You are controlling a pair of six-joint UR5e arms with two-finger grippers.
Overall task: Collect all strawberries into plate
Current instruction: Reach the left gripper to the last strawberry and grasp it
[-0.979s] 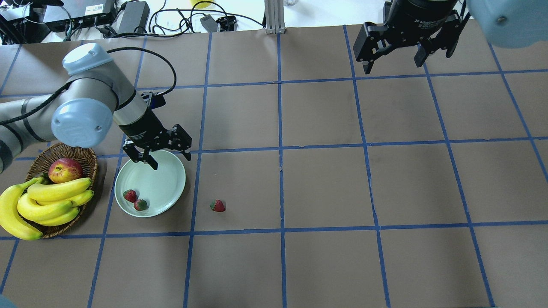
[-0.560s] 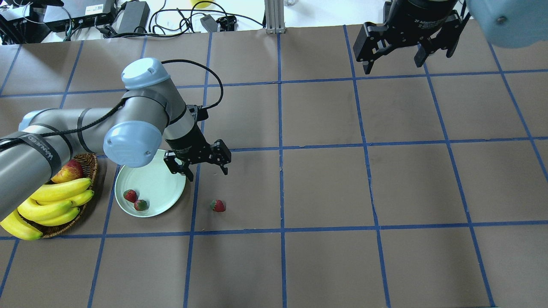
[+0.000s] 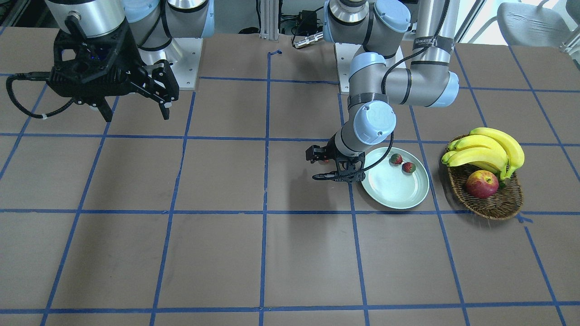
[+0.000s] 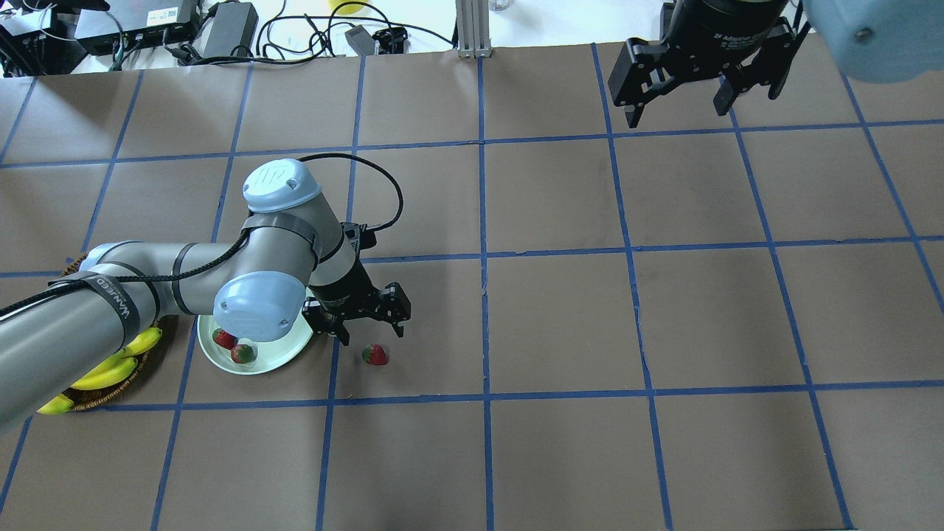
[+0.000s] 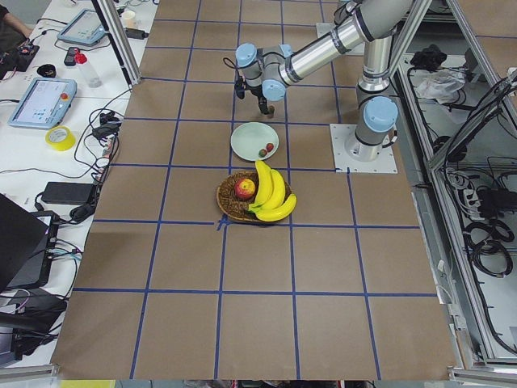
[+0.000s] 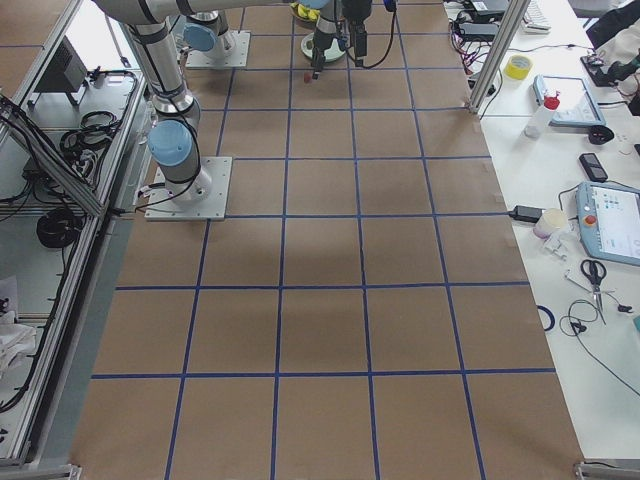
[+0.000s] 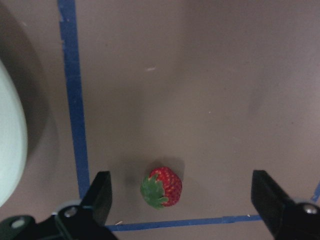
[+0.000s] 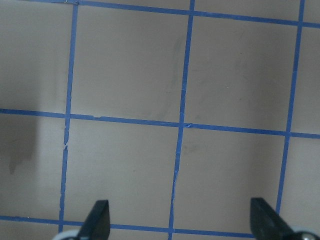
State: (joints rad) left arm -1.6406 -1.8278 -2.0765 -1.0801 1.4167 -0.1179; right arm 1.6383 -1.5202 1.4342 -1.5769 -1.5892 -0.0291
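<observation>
The loose strawberry (image 7: pixel 162 186) on the worktop (image 7: pixel 200 75) looks light, probably soft and easily bruised. Pinch gently across its red flanks — the left tool (image 4: pixel 372 335) hangs wide-spread just above it.

Left arm (image 4: pixel 184 276) extended forward, elbow folded, wrist turned down. Left gripper (image 4: pixel 371 335) points downward, held low, fingers spread wide. Right arm (image 3: pixel 90 16) held high and well apart from the left. Right gripper (image 4: pixel 675 114) points downward, fingers likewise spread wide.
</observation>
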